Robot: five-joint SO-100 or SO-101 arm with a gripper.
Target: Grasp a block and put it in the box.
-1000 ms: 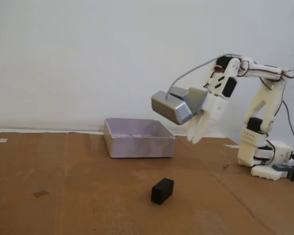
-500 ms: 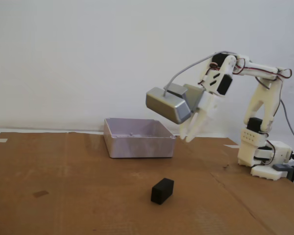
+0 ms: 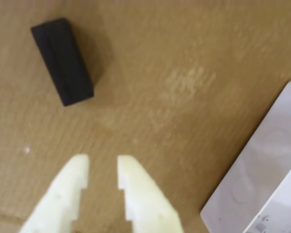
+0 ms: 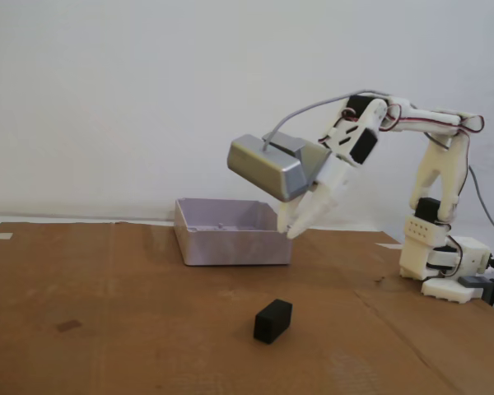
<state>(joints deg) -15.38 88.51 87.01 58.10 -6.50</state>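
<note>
A sheet of brown cardboard covers the table under me, running from the left edge of the fixed view to my base on the right, with a plain white wall behind it. My white arm rises from that base and reaches left, carrying a grey camera housing on its wrist.

The box sits on the cardboard toward the back, a pale lilac-grey tray with low walls. In the wrist view only one corner of it shows at the lower right.

My gripper hangs in the air just above the box's right front corner as the fixed view shows it, fingers pointing down and to the left. In the wrist view my gripper shows two pale fingers with a narrow gap between the tips and nothing held between them.

The block is small, black and rectangular. It lies on the cardboard in front of the box, apart from it and well below my fingers. In the wrist view the block sits at the upper left, lying flat with its long side slightly tilted.
</note>
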